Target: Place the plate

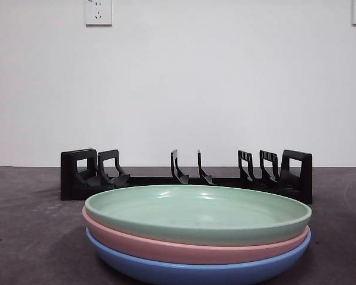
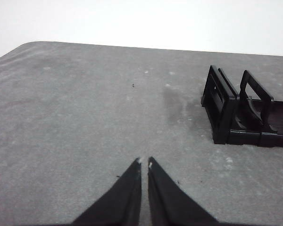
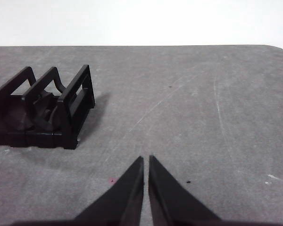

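Grey table [image 1: 24,237], three plates [image 1: 196,228], one rack [image 1: 187,175]

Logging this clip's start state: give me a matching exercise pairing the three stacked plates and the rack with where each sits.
Things:
1. green plate
2. pink plate
3. blue plate
4. black rack

Places:
A. bottom of the stack, on the table
B. behind the stack, holding no plates
C. top of the stack
D. middle of the stack

Pairs: 1-C, 2-D, 3-A, 4-B.

Both arms wait away from the plates: the left pincer and the right pincer are each shut over bare table, holding nothing.
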